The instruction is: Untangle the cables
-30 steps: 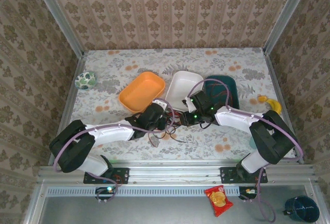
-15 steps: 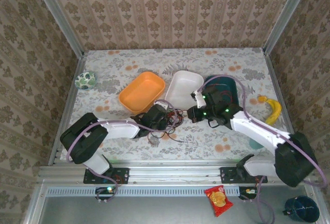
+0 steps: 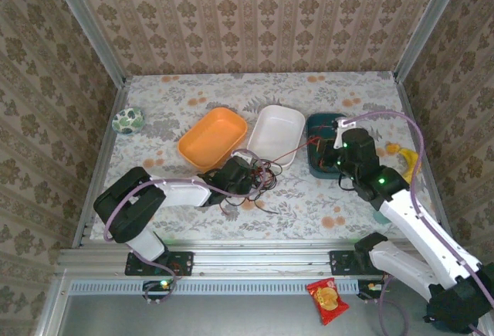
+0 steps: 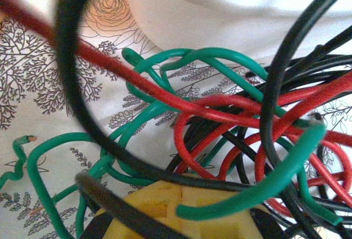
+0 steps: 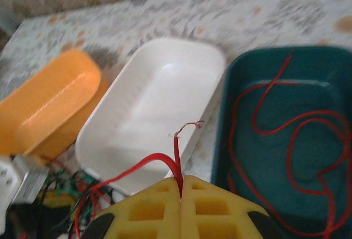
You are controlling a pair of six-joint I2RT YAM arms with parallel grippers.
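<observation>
The cables lie in a tangle point(image 3: 258, 178) of red, green and black wires on the table, just in front of the white tray point(image 3: 276, 131). My left gripper point(image 3: 241, 175) rests in the tangle, its yellow fingers point(image 4: 165, 206) shut, with red point(image 4: 220, 107), green point(image 4: 181, 57) and black point(image 4: 71, 57) cables draped over them. My right gripper point(image 5: 181, 187) is shut on a red cable point(image 5: 177, 156), whose bare copper end sticks up past the fingertips. That cable runs taut from the tangle to the right gripper point(image 3: 324, 151) at the teal tray point(image 3: 324, 123). More red cable point(image 5: 286, 140) lies coiled in the teal tray point(image 5: 330, 63).
An orange tray point(image 3: 212, 137) stands left of the white one. A banana point(image 3: 405, 157) lies at the right edge and a green-and-white ball point(image 3: 127, 120) at the far left. A snack packet point(image 3: 326, 299) and a blue cup point(image 3: 451, 313) sit below the table's front rail.
My right gripper closed on a red cable at the tangle and swung right to the teal tray, drawing the cable out. The left gripper stayed in the tangle.
</observation>
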